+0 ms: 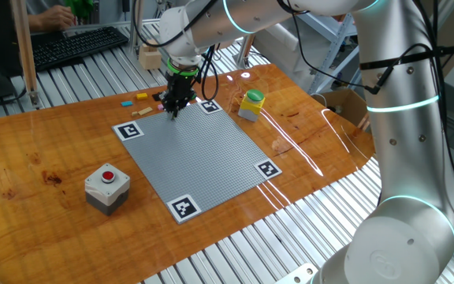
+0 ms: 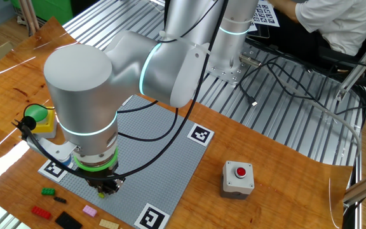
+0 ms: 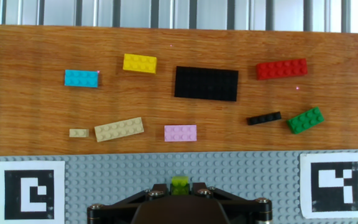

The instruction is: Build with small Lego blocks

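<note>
The gripper [image 2: 107,189] points straight down at the grey studded plate [image 2: 164,149] near its front edge, its tips hidden in shadow. Along the worktop's [image 2: 284,203] front edge lie green [image 2: 46,191], red [image 2: 41,211], pink [image 2: 89,210], tan [image 2: 109,224] and black [image 2: 68,221] bricks. A red-button box [image 2: 238,178] stands right of the plate.

One fixed view looks down across the square grey studded plate [image 1: 199,155] from a raised corner. The other fixed view faces it from the opposite side, nearer. The hand view looks straight down, close, sharing the plate's far edge.
</note>
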Motion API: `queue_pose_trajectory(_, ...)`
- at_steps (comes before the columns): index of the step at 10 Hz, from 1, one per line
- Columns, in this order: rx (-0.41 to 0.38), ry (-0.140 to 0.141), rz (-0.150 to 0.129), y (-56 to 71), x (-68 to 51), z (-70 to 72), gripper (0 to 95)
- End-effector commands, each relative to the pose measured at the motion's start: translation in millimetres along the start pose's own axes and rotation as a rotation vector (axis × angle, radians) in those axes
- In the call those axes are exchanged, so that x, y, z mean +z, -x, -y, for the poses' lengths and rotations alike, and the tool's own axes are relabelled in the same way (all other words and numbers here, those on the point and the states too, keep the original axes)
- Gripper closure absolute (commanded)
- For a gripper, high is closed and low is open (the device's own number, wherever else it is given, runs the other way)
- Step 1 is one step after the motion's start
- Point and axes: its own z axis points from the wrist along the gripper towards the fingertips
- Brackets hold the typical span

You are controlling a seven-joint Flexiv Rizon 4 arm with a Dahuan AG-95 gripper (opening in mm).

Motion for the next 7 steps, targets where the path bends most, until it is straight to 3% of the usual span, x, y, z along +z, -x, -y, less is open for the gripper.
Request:
queue_pose_trajectory(1, -0.007, 0.002, -0.002, 0.5, 0.6, 0.4, 95.0)
queue_pose_trajectory(7, -0.010, 0.019, -0.012, -0.1, 0.5, 2.7, 95.0)
